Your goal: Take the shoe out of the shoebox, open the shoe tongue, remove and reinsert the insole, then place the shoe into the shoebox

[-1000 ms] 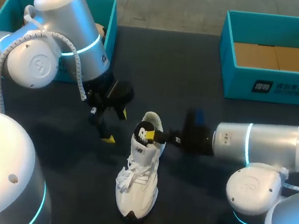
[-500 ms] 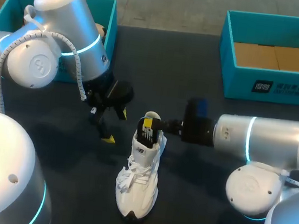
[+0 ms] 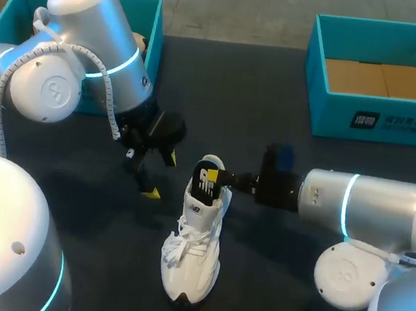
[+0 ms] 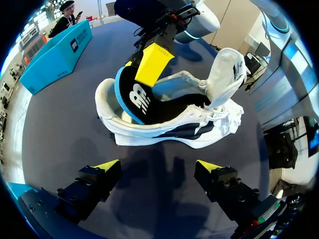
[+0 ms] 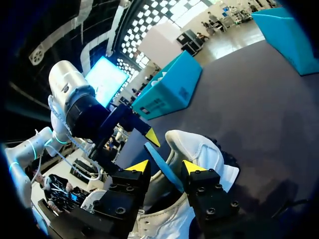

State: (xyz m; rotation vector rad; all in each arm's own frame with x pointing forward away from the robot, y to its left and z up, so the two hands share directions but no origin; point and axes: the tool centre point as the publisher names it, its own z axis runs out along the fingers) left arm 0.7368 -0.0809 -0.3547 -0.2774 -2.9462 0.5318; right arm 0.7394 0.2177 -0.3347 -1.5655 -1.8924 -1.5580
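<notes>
A white shoe [image 3: 192, 252] lies mid-table with its toe toward the front edge, laces loose and tongue pulled up. A black insole [image 3: 204, 186] with a blue edge stands out of the heel opening. My right gripper [image 3: 218, 176] reaches in from the right at the heel. In the right wrist view the insole [image 5: 163, 163] passes between the open fingers of that gripper [image 5: 165, 167] with a gap on each side, above the shoe [image 5: 202, 149]. My left gripper [image 3: 158, 174] hangs open left of the heel. In its own view, the left gripper [image 4: 158, 167] faces the shoe [image 4: 199, 124] and insole [image 4: 133, 95], holding nothing.
A teal box [image 3: 379, 120] with cardboard inside stands at the back right. Another teal box [image 3: 153, 35] sits at the back left, largely hidden behind my left arm. Dark table surface surrounds the shoe.
My right gripper went from shut on the insole to open, and its arm drew slightly right. The insole now stands more upright in the heel. The left arm stayed still.
</notes>
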